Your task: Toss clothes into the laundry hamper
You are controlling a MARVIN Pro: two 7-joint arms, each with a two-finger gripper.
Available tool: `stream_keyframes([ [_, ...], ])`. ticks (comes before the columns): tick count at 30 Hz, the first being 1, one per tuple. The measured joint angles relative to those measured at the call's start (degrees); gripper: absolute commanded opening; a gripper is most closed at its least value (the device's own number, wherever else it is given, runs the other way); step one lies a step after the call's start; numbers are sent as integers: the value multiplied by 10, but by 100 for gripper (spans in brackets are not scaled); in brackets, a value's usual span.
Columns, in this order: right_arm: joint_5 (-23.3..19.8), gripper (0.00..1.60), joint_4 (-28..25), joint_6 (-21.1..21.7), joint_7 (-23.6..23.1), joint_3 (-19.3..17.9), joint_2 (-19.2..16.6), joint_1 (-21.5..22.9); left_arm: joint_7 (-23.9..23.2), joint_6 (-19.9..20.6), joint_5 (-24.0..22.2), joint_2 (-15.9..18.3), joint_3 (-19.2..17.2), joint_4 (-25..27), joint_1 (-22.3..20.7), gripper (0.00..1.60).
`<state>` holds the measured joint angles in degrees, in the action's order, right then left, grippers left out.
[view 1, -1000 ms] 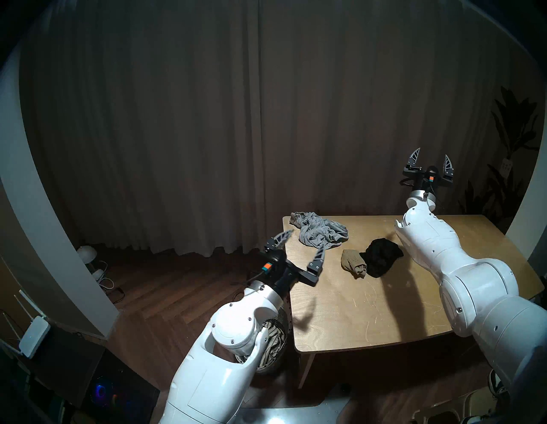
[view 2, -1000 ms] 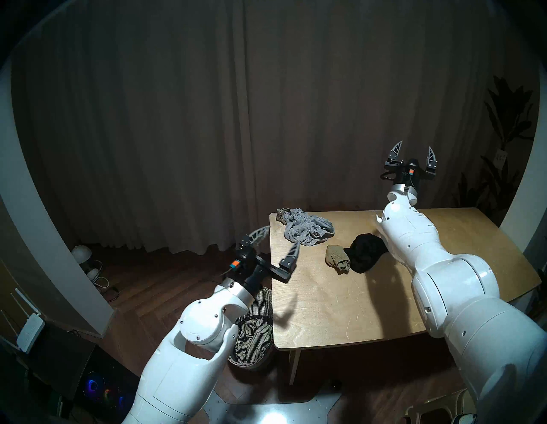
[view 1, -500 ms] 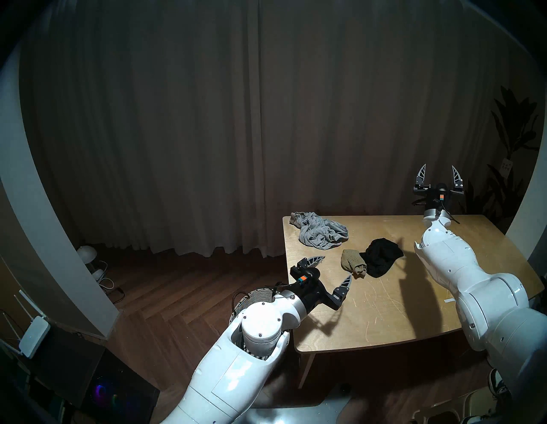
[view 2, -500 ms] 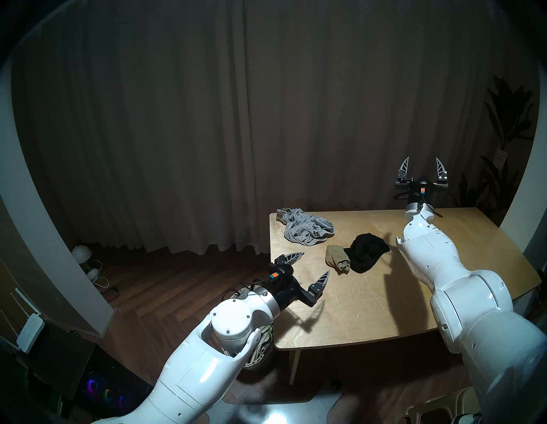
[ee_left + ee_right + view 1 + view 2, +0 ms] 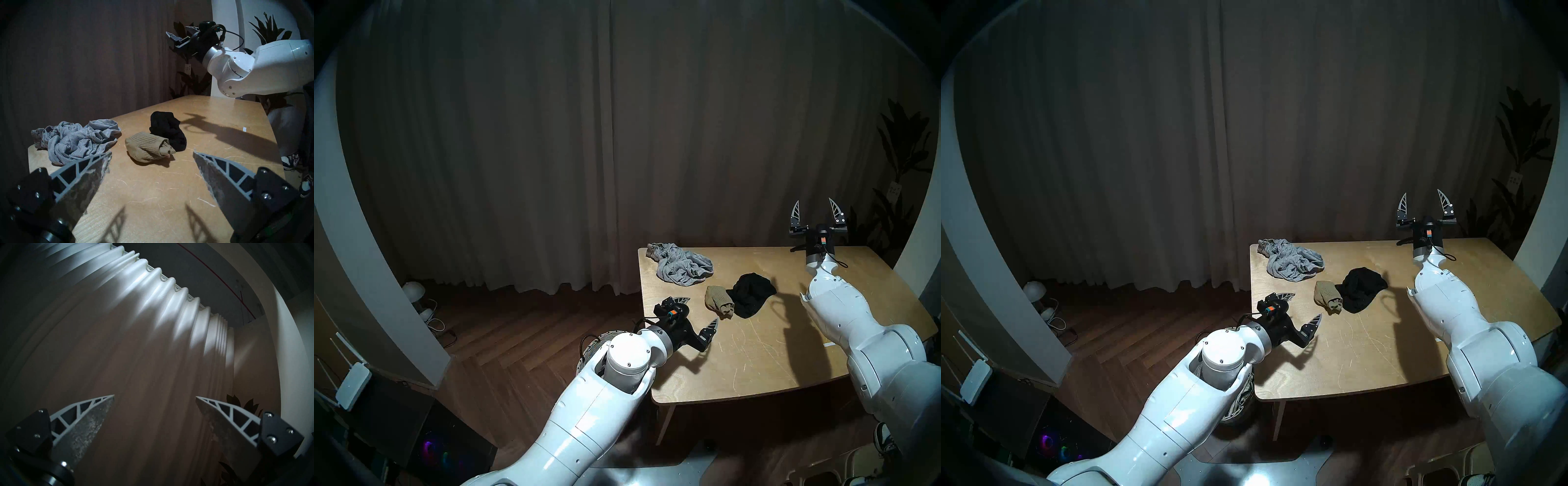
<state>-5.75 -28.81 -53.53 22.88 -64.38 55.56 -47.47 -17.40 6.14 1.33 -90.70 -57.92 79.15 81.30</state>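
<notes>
Crumpled grey garment (image 5: 682, 268), olive-tan knit (image 5: 718, 301) touching black garment (image 5: 751, 294), wicker hamper (image 5: 597, 344) mostly hidden

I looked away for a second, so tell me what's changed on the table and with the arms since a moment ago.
The left tool came down and in over the table, its open jaws now facing the olive-tan knit. The right tool sank and drew toward the table's right side, open and empty. Nothing was grasped or released. The grey garment, the knit and the black garment lie unmoved.
</notes>
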Motion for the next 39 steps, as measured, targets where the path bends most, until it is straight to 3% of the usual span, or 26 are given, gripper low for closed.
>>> stream_keyframes([
  [21, 21, 160, -47, -10, -57, 35, -25, -54, 27, 48, 16, -47, 12, -84, -88, 160],
  [39, 24, 160, -97, -11, -99, 39, -54, -86, 50, 83, 24, -86, 28, -178, -145, 160],
])
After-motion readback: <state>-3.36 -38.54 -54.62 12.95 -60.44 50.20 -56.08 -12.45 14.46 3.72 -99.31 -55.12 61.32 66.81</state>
